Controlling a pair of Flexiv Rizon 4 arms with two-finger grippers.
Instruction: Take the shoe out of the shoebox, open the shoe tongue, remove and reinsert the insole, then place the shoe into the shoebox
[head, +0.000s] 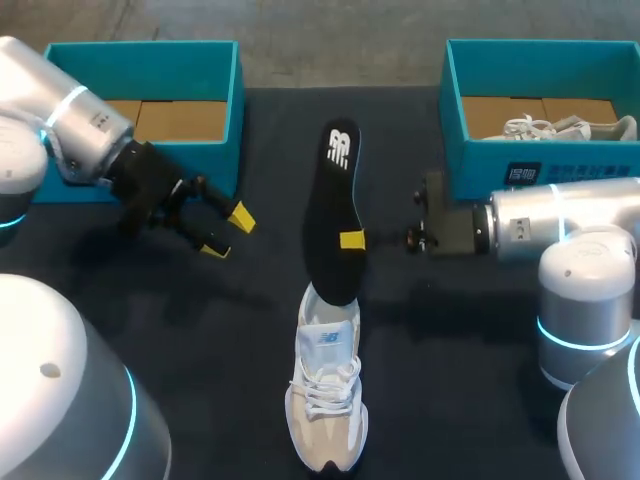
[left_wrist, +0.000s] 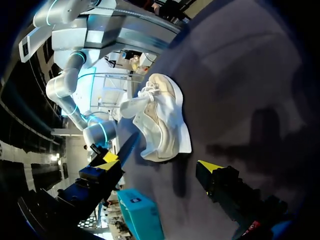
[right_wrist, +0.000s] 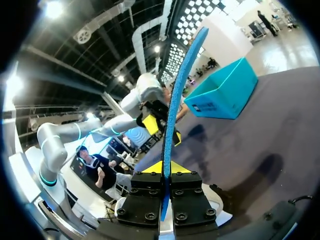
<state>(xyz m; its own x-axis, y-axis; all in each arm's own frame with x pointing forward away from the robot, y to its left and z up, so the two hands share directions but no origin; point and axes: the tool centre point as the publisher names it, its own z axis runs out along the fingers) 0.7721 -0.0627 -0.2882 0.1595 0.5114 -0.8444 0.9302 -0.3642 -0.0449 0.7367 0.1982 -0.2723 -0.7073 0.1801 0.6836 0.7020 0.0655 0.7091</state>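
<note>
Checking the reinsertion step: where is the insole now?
In the head view, the insole is mid-table, clamped in the right arm's jaws, one end at the shoe.

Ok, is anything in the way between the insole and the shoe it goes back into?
Nothing visible. The right gripper is shut on the insole, whose lower end sits at the mouth of the shoe in the head view. The left gripper is open, off to the side, clear of both.

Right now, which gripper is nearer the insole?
Right. The right gripper is shut on the insole; the left gripper is open, well apart on the insole's other side.
</note>
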